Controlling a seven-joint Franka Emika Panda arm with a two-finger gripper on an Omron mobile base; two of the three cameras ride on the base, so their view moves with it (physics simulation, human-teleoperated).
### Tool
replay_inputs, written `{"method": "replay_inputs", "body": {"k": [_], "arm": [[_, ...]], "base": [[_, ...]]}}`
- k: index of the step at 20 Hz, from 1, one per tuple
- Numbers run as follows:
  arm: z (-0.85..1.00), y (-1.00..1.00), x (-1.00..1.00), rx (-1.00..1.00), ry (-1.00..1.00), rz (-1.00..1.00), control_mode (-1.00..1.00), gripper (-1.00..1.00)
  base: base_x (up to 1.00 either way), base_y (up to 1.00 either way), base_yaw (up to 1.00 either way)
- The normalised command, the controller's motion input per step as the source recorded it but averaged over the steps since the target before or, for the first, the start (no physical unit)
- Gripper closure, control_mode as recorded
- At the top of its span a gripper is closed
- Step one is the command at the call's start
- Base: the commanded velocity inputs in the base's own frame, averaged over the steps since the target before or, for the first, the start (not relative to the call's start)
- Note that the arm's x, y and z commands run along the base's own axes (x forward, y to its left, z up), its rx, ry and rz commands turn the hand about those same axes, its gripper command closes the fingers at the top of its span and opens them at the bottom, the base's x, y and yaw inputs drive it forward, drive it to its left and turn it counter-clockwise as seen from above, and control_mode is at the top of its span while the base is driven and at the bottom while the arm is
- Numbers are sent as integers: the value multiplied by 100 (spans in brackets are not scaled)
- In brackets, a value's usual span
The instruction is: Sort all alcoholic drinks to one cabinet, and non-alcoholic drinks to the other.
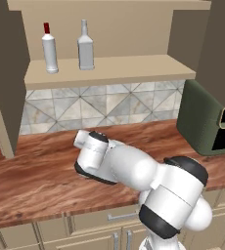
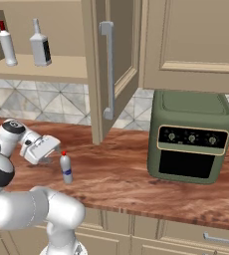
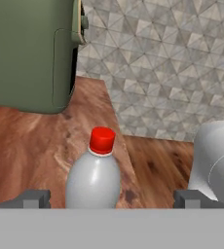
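tool [image 2: 57,151] at left centre of the right base view, low over the worktop [image 2: 126,174], jaws spread wide, nothing pinched. in the hand view the two dark fingertips [image 3: 33,198] sit at the bottom corners, and the small clear bottle with red cap [image 3: 95,171] stands upright between them, not touching either. in the right base view the same bottle [image 2: 65,168] stands on the wood just right of the tool, blue label showing. green countertop oven [image 2: 191,137] at right of frame, well apart. open cabinet [image 1: 104,68] at top of the left base view: slender white bottle with dark red cap [image 1: 49,49] and squarish clear-grey long-necked bottle [image 1: 85,46] upright on its shelf, side by side, apart. cabinet door [image 2: 111,64] swung open, grey bar handle [image 2: 107,69] facing out.
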Motion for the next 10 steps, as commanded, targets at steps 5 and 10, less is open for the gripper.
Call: {"method": "replay_inputs", "body": {"k": [5,10], "arm": [[-14,0,14,0,0,0,-100,-100],[-15,-5,4,0,0,0,-100,-100]], "base": [[0,0,0],[0,0,0]]}}
